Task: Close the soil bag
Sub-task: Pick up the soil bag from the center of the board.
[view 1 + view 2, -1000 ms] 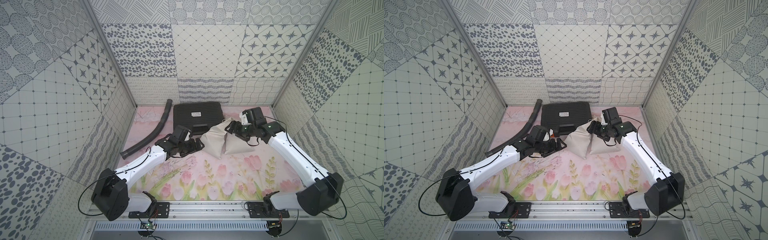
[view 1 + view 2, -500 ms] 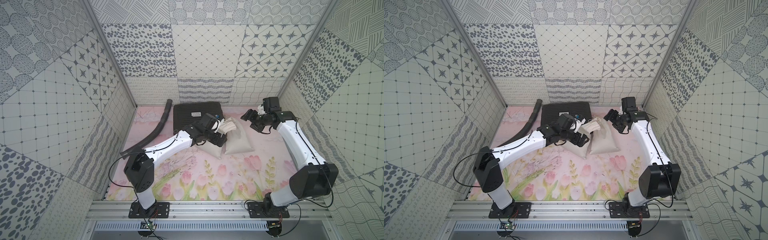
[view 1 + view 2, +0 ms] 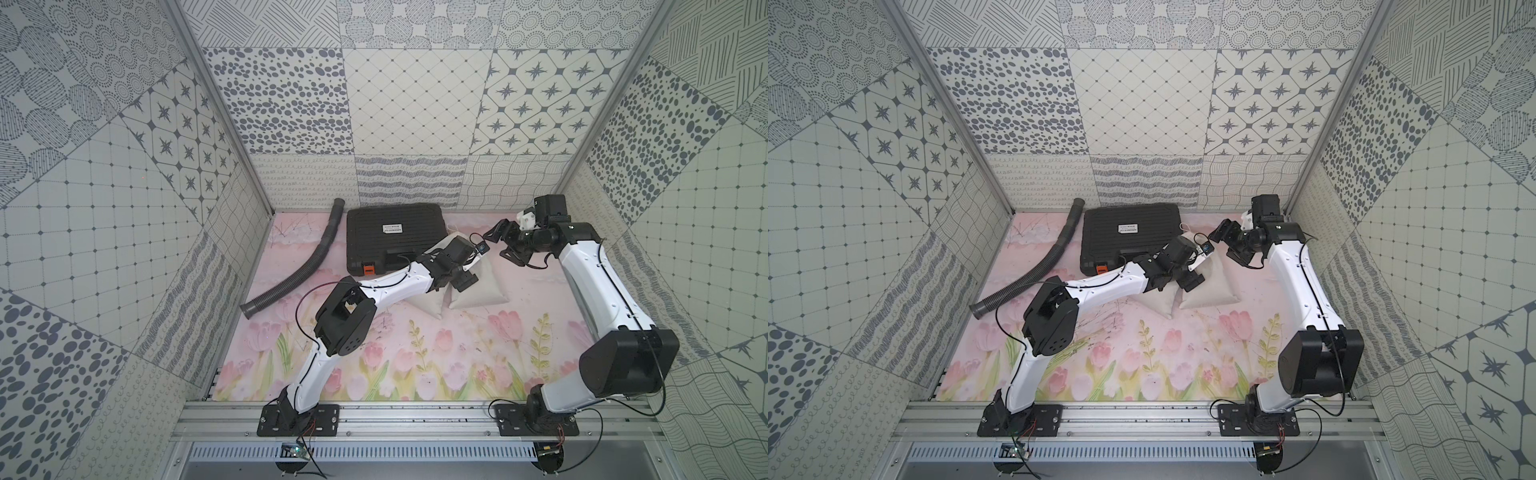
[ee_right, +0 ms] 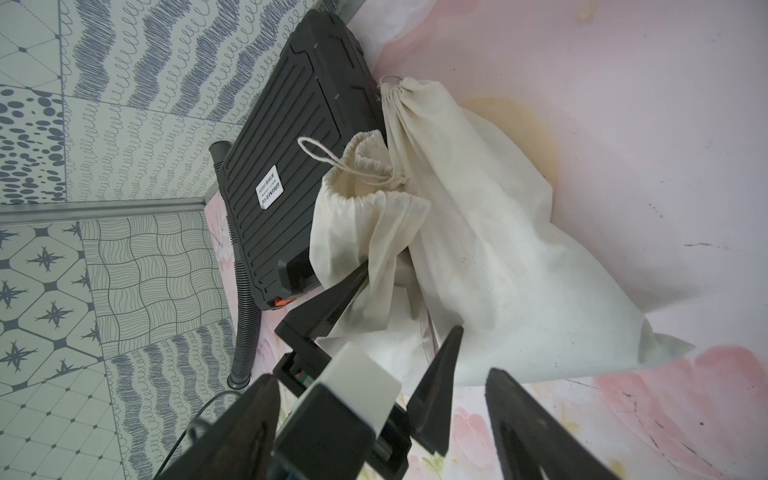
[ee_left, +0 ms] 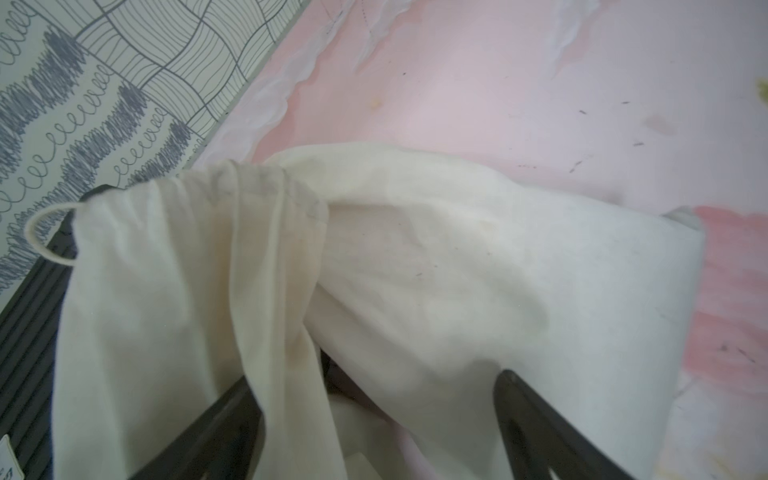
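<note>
cream soil bag (image 4: 365, 220) under left pincer (image 4: 411, 297)

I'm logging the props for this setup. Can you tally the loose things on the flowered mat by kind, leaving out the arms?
Cream drawstring bags: 2
Black hard case: 1
Grey corrugated hose: 1
Total: 4
</note>
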`<state>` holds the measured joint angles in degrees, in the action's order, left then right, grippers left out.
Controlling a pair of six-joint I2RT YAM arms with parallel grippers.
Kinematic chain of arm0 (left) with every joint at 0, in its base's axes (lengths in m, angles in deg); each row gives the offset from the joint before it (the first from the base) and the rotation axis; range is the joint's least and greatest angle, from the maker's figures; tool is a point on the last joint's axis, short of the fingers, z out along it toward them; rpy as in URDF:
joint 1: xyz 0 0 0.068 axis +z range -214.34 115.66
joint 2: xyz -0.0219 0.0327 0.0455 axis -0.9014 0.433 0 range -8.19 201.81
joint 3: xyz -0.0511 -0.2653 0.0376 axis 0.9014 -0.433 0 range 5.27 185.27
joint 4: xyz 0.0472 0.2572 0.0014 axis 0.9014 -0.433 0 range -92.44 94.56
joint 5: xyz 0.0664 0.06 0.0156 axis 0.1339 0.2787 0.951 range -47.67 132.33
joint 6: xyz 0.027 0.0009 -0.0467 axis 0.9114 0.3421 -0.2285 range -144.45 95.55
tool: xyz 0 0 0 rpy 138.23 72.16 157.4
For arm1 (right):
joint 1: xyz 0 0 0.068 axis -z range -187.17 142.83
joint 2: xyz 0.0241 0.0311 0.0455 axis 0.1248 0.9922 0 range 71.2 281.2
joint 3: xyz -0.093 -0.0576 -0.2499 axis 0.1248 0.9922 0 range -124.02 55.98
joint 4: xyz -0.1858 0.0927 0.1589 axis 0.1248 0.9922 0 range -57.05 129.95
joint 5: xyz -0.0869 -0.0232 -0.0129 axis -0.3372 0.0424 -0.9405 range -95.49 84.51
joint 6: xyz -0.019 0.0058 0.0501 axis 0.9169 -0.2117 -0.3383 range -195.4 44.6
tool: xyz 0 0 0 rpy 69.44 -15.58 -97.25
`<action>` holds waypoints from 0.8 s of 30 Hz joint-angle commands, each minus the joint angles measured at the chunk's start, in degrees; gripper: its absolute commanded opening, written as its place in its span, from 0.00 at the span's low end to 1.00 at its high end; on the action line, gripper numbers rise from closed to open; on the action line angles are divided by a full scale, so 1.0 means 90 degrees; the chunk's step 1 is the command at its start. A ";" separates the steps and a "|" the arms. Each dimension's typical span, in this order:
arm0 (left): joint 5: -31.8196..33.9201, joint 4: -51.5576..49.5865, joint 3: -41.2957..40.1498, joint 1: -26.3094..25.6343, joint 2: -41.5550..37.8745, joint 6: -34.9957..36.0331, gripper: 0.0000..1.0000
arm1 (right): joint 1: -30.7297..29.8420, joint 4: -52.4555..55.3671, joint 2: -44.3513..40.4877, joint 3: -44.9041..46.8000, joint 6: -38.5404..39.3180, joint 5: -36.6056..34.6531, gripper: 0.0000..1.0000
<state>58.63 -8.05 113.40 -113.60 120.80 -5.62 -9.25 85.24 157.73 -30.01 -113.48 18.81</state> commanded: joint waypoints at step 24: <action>-0.0905 0.1155 -0.5751 0.0785 -0.5658 -0.2393 0.00 | -0.1638 -0.1463 -0.0072 0.0645 -0.0666 0.0243 0.83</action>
<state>57.05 0.87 70.24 -107.56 77.53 -16.97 -21.82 79.25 155.78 -24.96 -117.13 21.36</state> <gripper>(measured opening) 0.047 0.824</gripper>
